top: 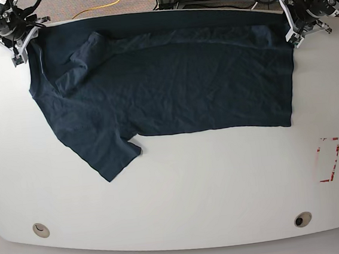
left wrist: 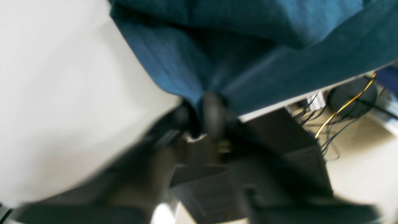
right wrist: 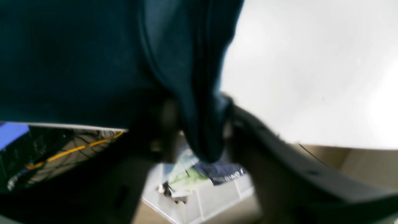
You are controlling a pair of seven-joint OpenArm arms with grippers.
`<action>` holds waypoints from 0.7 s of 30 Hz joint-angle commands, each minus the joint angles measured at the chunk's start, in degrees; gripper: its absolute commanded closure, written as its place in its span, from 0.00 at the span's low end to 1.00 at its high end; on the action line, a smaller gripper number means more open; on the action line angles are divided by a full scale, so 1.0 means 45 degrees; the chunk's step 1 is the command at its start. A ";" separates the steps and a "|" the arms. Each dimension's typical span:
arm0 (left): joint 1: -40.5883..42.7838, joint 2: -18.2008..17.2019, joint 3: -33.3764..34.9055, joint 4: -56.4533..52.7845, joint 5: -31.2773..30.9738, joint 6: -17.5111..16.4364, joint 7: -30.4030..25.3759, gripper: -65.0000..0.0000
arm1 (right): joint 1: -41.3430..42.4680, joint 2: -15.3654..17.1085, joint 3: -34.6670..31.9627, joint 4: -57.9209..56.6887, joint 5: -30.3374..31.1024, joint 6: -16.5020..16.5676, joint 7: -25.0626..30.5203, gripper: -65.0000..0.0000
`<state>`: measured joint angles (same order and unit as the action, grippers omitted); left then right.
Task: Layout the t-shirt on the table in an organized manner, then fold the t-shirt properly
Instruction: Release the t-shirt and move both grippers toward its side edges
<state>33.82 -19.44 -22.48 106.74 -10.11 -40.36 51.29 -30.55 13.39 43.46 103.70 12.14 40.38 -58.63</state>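
Where the t-shirt lies, it is spread across the far half of the table, its top edge running along the table's far rim. Bottom hem is straight, w/ one sleeve sticking out toward the near-left; the other sleeve is folded back onto the body near the far-left corner.

Right gripper sits at the far-left corner in base view, left gripper at the far-right corner, each at a shirt corner. In the right wrist view a fold of cloth hangs between the dark fingers, gap showing either side, so jaws look partly apart w/ fabric between them; can't tell if it's really gripped. In the left wrist view a bunched corner meets the gripper tip; too blurred to tell jaw state.

Near half of the table is bare white: two grommet holes near the front edge, a red tape rectangle at right, well apart from the shirt.

A white bin on the floor below holds folded cloth/papers, one w/ print I can't read. Cables incl. a yellow one lie beyond the table edge.
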 commanded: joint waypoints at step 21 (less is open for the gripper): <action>-0.3345 -0.1159 -0.1207 0.1804 -0.0049 0.0080 0.2679 0.40 | 0.3164 0.1196 0.0940 0.2616 0.0867 -0.0085 -0.1496 0.07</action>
<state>21.15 -22.94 -26.41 113.84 -11.18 -40.34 61.82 -19.64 17.45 47.92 114.69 15.07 39.94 -66.17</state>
